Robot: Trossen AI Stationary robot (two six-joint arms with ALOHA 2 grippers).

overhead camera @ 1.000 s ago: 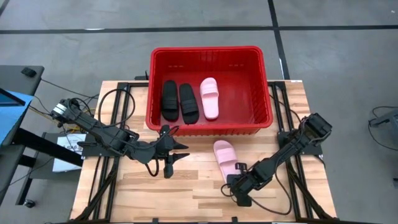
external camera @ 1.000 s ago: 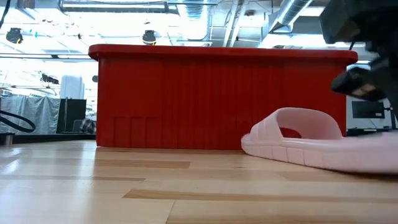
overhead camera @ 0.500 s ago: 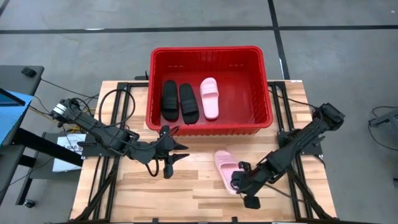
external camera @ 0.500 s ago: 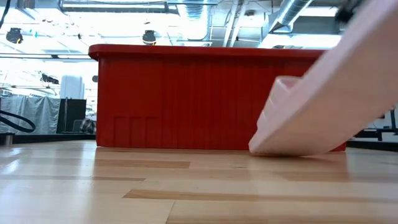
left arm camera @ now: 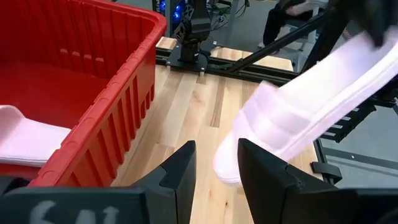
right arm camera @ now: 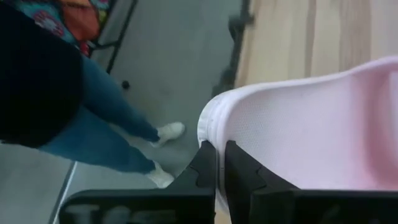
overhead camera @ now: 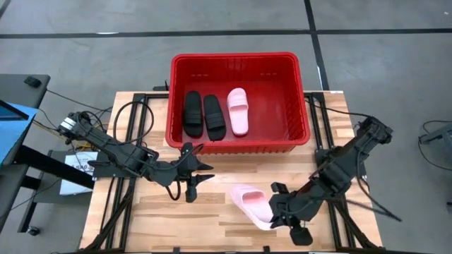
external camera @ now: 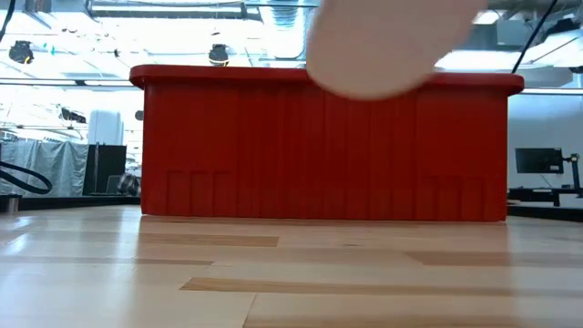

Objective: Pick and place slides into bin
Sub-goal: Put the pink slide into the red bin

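Right gripper [overhead camera: 277, 214] clamped on pink slide [overhead camera: 251, 203], raised above bench [overhead camera: 219, 204] front, left gripper [overhead camera: 199, 173] parted, idle near bin [overhead camera: 237, 143], bin holding two black slides [overhead camera: 205, 114], one pink slide [overhead camera: 238, 111]

three slides [overhead camera: 215, 115] in red bin [overhead camera: 295, 97], pink slide [overhead camera: 252, 204] lifted (tilted)

The worktop [overhead camera: 162, 212] is a pale wooden butcher-block slab of long glued strips, sitting across the lower middle of the high view on a black metal frame [overhead camera: 113, 212] whose bars show along its left and right edges. Directly on it stands the bin [overhead camera: 296, 106], at the far edge, upper centre of the frame. In the low view its red wall [external camera: 273, 155] meets the wood flat along its base.
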